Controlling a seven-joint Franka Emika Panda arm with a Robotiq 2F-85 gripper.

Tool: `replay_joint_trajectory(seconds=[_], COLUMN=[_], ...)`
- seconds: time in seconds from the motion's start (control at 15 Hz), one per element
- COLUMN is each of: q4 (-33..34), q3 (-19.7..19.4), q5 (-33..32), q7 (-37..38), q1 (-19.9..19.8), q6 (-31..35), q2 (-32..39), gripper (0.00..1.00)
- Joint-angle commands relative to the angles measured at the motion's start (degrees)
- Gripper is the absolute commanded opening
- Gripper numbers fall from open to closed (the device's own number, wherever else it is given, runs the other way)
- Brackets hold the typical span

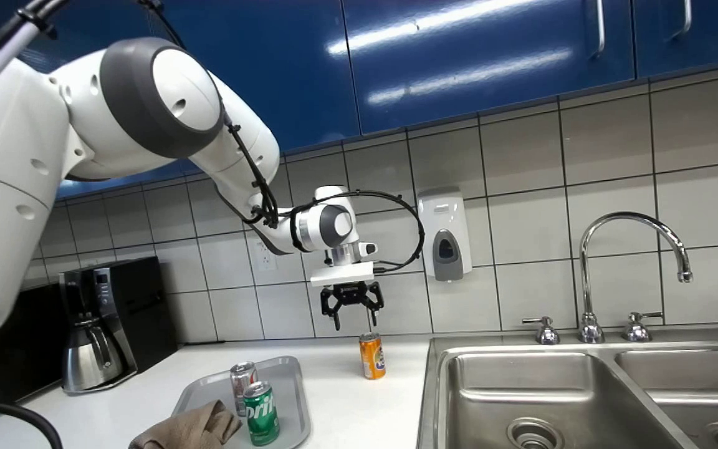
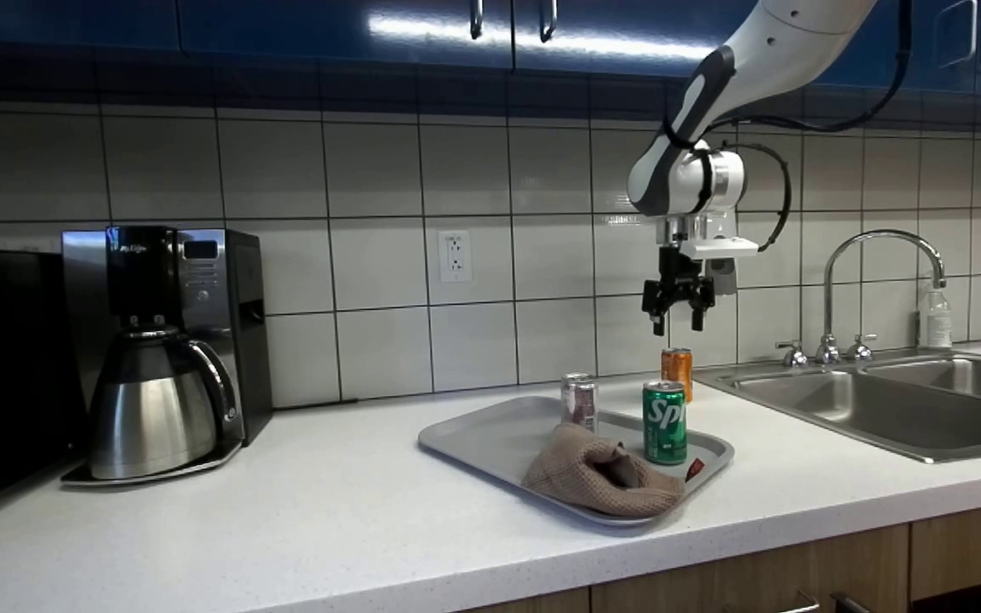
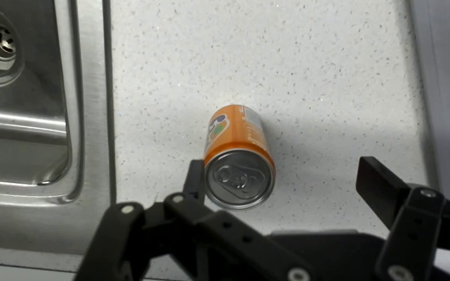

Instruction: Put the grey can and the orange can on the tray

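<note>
The orange can (image 1: 373, 357) stands upright on the white counter between the tray and the sink. It also shows in an exterior view (image 2: 677, 370) and in the wrist view (image 3: 236, 132). The grey can (image 1: 242, 378) stands upright on the pale grey tray (image 1: 296, 399); both also show in an exterior view, the can (image 2: 579, 402) and the tray (image 2: 486, 434). My gripper (image 1: 354, 319) is open and empty above the orange can. In the wrist view the can's top lies nearer the left finger than the right, between the fingers of the gripper (image 3: 281, 171).
A green can (image 2: 665, 423) and a crumpled brown cloth (image 2: 597, 477) are on the tray, near the grey can. A small dark red piece (image 2: 695, 469) lies beside the green can. The sink (image 1: 521, 380) borders the counter, with a faucet (image 1: 589, 274). A coffee maker (image 2: 167, 358) stands by the wall.
</note>
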Motion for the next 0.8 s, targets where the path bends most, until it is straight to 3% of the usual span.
replay_joint_trajectory(seconds=[0.0, 0.73], q4=[9.5, 22.18], q3=[1.25, 1.31], q5=[1.17, 0.18], q7=[-2.52, -5.22], q1=[-1.69, -2.65], q6=[-5.41, -12.49], q2=[5.01, 13.51], gripper=[1.0, 1.0])
